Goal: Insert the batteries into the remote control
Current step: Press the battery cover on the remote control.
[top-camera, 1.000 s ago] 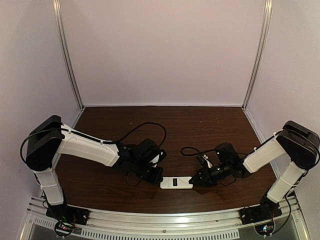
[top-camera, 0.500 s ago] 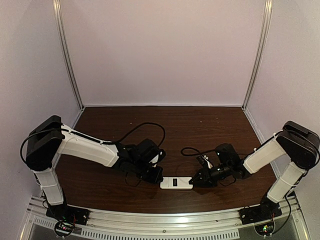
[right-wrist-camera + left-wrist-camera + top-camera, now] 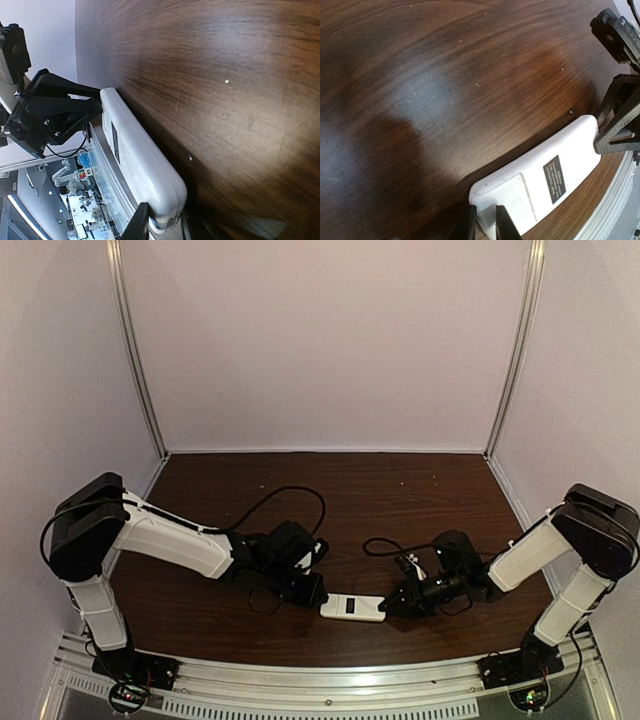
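Observation:
The remote control [image 3: 352, 607] lies on the dark wooden table near its front edge, with its plain white back and a black label facing up. My left gripper [image 3: 318, 595] is shut on its left end; in the left wrist view the two fingertips [image 3: 467, 226] pinch the end by the cover outline of the remote control [image 3: 545, 172]. My right gripper [image 3: 386, 607] is shut on its right end; in the right wrist view its gripper [image 3: 160, 222] clamps the rounded end of the remote control [image 3: 135, 155]. The batteries are out of view.
The metal rail [image 3: 330, 680] runs along the table's front edge just in front of the remote. Black cables [image 3: 290, 495] loop over the table behind both wrists. White walls enclose the back and sides.
The right gripper has shifted slightly toward the front edge at the remote's end. The left wrist has shifted a little left. The remote stays in place.

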